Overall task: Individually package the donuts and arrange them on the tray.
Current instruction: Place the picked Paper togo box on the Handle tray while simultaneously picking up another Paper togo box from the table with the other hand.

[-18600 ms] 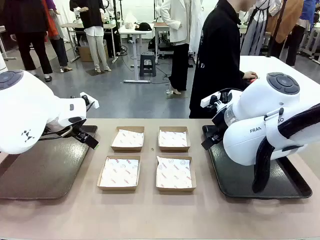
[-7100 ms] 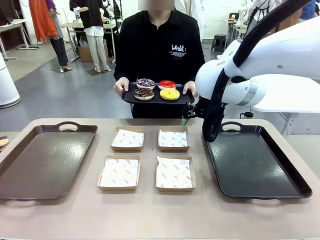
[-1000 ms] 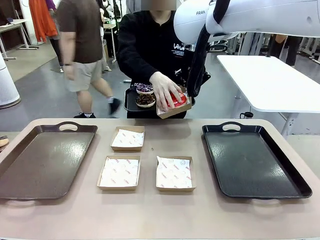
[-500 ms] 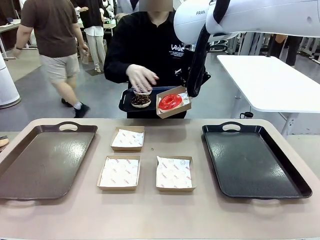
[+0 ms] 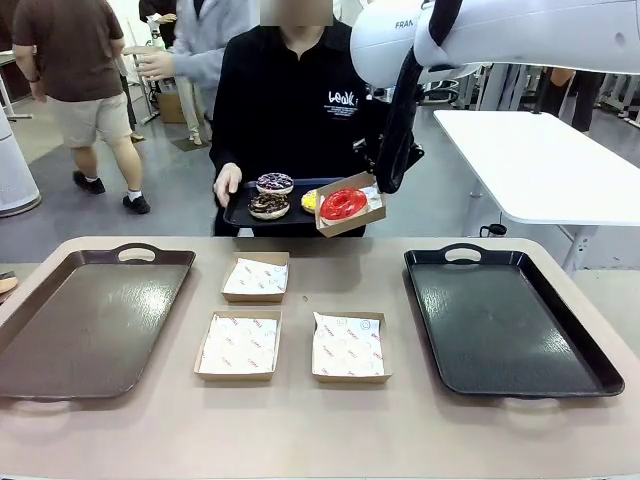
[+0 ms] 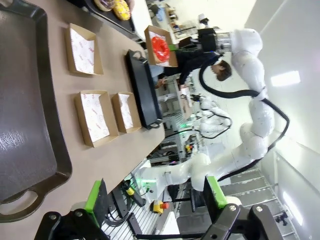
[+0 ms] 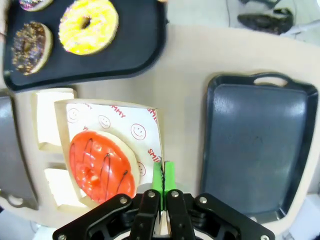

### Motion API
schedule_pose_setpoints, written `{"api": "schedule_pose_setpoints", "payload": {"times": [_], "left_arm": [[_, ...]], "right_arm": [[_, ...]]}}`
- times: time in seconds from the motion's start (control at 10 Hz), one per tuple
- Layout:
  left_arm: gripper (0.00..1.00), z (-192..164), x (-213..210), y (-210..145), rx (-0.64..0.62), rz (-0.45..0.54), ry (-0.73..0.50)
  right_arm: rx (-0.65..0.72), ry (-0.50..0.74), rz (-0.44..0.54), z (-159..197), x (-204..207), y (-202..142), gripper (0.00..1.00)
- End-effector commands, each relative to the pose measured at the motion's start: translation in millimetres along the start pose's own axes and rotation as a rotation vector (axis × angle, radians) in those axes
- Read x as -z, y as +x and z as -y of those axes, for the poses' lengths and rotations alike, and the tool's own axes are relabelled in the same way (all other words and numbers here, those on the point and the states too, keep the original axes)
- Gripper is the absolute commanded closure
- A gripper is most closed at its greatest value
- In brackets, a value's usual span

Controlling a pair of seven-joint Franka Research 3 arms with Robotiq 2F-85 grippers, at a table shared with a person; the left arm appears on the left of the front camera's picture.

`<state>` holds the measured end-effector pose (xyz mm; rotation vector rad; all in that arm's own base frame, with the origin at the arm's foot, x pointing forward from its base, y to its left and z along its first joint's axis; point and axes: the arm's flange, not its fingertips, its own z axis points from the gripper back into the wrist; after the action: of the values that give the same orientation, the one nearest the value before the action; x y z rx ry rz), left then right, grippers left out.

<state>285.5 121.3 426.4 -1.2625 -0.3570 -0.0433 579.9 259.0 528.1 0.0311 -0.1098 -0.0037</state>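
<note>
Up in the air, over the far part of the table:
Right gripper: my right gripper (image 7: 163, 192) has its green pads pinched tight on the side wall of one small box (image 5: 352, 207).
Box: it hangs tilted, its open side leaning toward me, paper liner inside.
Red donut: the red donut (image 5: 343, 203) lies in that box. It is the first one packed.
Other donuts: the yellow donut (image 7: 88, 25), the brown donut (image 5: 269, 204) and the purple donut (image 5: 274, 183) sit on the small black tray (image 5: 236, 214) that the person holds, just beside my box.
Person's hand: one hand (image 5: 227, 185) grips the left end of that small tray.
Right arm: it comes in high from the right, reaches across the middle and bends down to the box.
Step now: I think the box is filled and ready to go to a big tray.
Next move: I need to swing it over the right tray (image 5: 508, 319) and set it down flat. The box is tipped, so the donut could slide out. I go slow and level it first.
Empty boxes: three more boxes (image 5: 240, 345) wait on the table between the two big trays.
Left gripper: my left gripper (image 6: 152, 205) is spread wide and holds nothing, well back from the left tray (image 5: 80, 320).
</note>
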Motion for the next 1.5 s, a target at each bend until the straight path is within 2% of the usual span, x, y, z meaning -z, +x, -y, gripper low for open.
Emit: {"api": "schedule_pose_setpoints", "payload": {"times": [0.0,0.2,0.4,0.6,0.8,0.9,1.1,1.3,1.4], "left_arm": [[0.00,34.9,30.0,32.5,-0.034,-0.039,0.169],[0.00,70.8,60.9,65.9,-0.059,-0.075,0.235],[0.00,104.8,102.7,86.2,-0.030,-0.116,0.333],[0.00,127.1,151.5,101.3,-0.005,-0.135,0.435],[0.00,138.9,211.6,118.2,0.039,-0.124,0.605],[0.00,138.4,229.1,122.6,0.043,-0.123,0.648],[0.00,126.7,276.7,135.9,0.069,-0.122,0.777],[0.00,111.6,307.3,147.5,0.109,-0.138,0.899],[0.00,105.4,317.8,153.8,0.123,-0.159,0.936]], "right_arm": [[0.039,0.014,-0.060,58.2,-5.0,2.6,0.99],[0.041,0.010,-0.082,117.7,-0.4,-3.8,0.99],[0.049,-0.009,-0.050,171.2,12.2,-10.0,0.99],[0.010,-0.020,0.031,200.2,25.6,-8.5,0.99],[0.003,-0.007,0.069,211.2,41.6,-2.2,0.99],[-0.011,0.001,0.073,214.3,49.9,-2.8,0.99],[-0.005,0.021,0.071,220.1,61.9,-3.7,0.99],[0.003,0.037,0.066,222.7,70.1,-6.1,0.99],[0.011,-0.008,0.056,213.9,62.1,-1.5,0.99]]}}
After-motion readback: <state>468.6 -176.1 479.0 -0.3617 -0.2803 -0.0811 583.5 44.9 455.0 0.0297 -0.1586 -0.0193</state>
